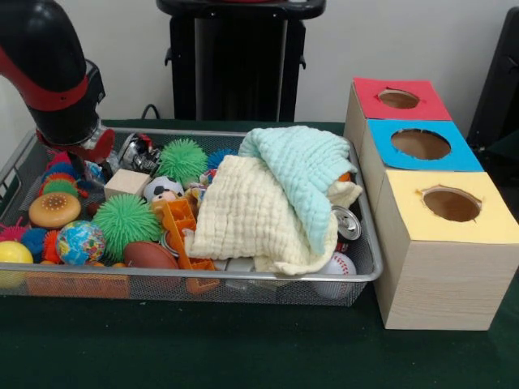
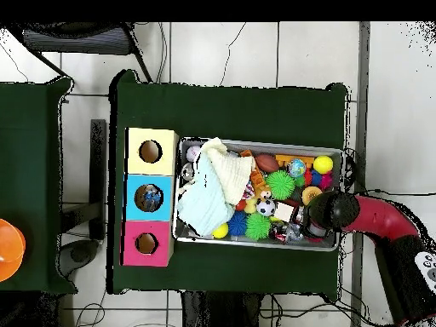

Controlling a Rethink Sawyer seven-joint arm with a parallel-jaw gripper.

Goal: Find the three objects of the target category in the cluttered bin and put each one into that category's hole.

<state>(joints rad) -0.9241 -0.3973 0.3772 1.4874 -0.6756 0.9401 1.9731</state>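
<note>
A wire mesh bin (image 1: 243, 277) holds mixed clutter: two green spiky balls (image 1: 182, 160) (image 1: 126, 220), a small soccer ball (image 1: 162, 188), a brown football (image 1: 150, 255), a baseball (image 1: 339, 266), a globe ball (image 1: 79, 241), a yellow ball (image 1: 12, 253), a drink can (image 1: 347, 223), a wooden block (image 1: 126, 182) and an orange plastic toy (image 1: 180, 227). My gripper (image 1: 85, 156) hangs low over the bin's far left corner, above colourful spiky toys. In the overhead view the gripper (image 2: 317, 223) sits at the bin's right end. Its tips are hidden.
A pale yellow cloth (image 1: 251, 215) and a mint cloth (image 1: 304, 174) cover the bin's right half. Beside the bin stand three boxes with round holes: red (image 1: 369, 93), blue (image 1: 381, 154) and yellow (image 1: 438, 259). Something lies inside the blue box's hole (image 2: 150, 197).
</note>
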